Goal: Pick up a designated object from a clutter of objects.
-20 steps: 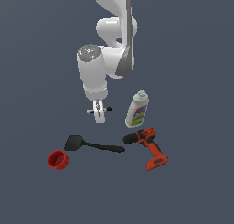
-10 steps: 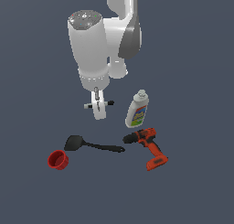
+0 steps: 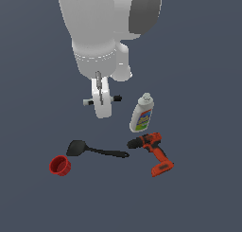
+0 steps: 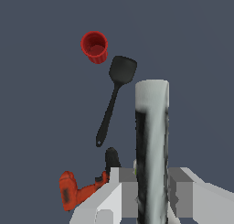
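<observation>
Your gripper [image 3: 101, 102] is pinching the marker [image 3: 115, 98] crosswise, its long axis level and square to the fingers, clear above the tabletop [image 3: 198, 198]. Spatula [image 3: 97, 150], drill [image 3: 153, 153], and cup [image 3: 60, 165] lie below; lift straight.

A bare simulated test scene, no real room: one flat, featureless slate-grey table [image 3: 208, 198] fills both views with no walls or furniture. Textured renders lie scattered on it, a red cup [image 3: 60, 165] at 7 o'clock and a power drill [image 3: 153, 151] at 5 o'clock.
</observation>
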`<state>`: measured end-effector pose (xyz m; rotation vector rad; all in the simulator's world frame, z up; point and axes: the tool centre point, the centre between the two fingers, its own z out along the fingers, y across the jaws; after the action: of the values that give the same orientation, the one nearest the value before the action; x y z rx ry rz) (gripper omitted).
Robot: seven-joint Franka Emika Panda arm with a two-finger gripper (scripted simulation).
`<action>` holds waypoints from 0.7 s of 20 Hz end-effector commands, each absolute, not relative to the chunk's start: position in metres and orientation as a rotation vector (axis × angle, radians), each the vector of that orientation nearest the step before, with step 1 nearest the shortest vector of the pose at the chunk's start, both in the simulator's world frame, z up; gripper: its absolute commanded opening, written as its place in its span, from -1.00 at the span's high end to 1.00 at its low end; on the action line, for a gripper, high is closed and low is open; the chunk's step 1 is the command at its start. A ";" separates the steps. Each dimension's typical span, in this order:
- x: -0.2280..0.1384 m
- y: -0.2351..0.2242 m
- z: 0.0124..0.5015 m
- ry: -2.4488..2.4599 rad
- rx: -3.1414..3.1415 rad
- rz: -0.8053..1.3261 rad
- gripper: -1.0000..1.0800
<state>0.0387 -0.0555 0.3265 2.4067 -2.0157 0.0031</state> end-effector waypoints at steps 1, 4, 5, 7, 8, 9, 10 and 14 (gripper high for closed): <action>0.047 -0.053 0.345 -2.015 2.407 0.002 1.00; 0.057 -0.050 0.364 -2.015 2.409 0.001 1.00; 0.059 -0.049 0.369 -2.015 2.409 0.001 1.00; 0.064 -0.047 0.379 -2.015 2.410 0.001 1.00; 0.066 -0.047 0.383 -2.015 2.410 0.001 1.00; 0.068 -0.046 0.386 -2.015 2.410 0.001 1.00; 0.070 -0.046 0.390 -2.015 2.410 0.001 1.00; 0.076 -0.044 0.400 -2.014 2.410 0.000 1.00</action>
<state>0.0738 -0.0446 0.3962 2.4105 -2.0144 0.0006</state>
